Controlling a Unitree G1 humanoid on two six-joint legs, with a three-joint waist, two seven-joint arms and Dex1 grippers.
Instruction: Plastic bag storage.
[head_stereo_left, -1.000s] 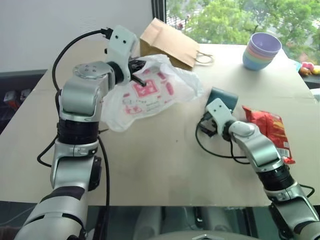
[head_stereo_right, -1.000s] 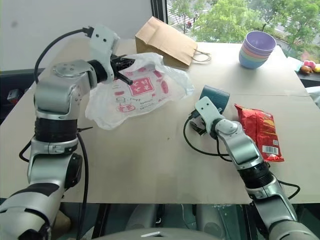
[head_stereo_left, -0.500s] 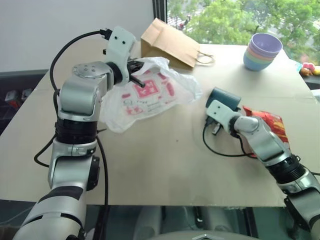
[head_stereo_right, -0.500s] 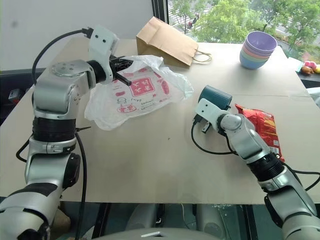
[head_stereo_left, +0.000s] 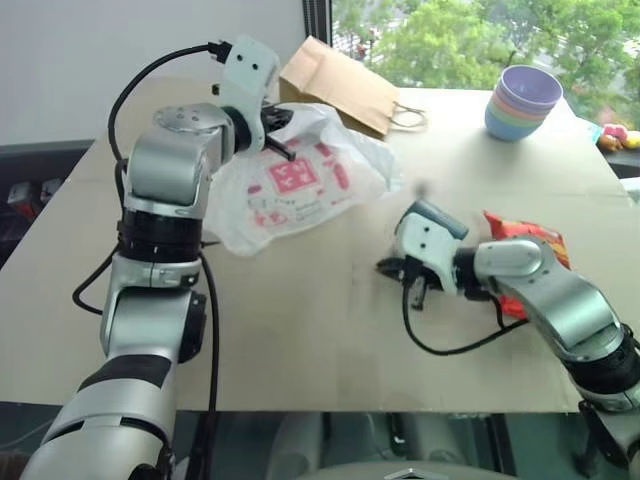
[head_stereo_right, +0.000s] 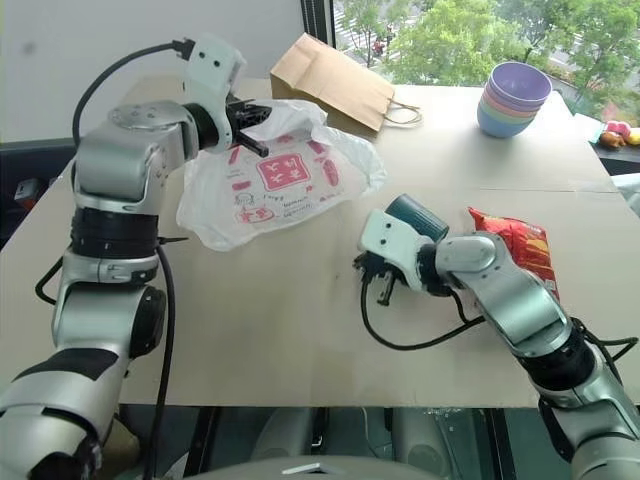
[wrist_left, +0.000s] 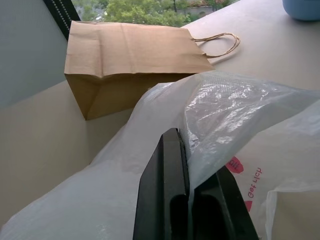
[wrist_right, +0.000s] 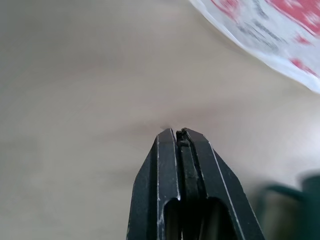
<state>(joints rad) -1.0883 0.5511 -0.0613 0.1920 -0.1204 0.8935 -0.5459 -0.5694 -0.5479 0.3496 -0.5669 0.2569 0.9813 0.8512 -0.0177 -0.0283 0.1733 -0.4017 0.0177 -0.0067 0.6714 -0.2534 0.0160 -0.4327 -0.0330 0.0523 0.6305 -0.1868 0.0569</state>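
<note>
bag (head_stereo_left: 300, 185): on the table by the paper bag (head_stereo_left: 335, 85), one edge lifted | left gripper (head_stereo_right: 252, 125): shut tight, pinching the bag's top edge | right gripper (head_stereo_right: 372, 281): shut, holding nothing | feel: likely light, soft, slippery, crinkly | grab: a bunched edge

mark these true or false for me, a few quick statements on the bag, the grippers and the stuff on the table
1. The left gripper is shut on the plastic bag. True.
2. The right gripper is open wide. False: its fingers are closed together, holding nothing.
3. The brown paper bag stands upright. False: it lies on its side on the table.
4. The stacked bowls sit at the far right of the table. True.
5. The red snack packet lies inside the plastic bag. False: it lies on the table by the right arm.
</note>
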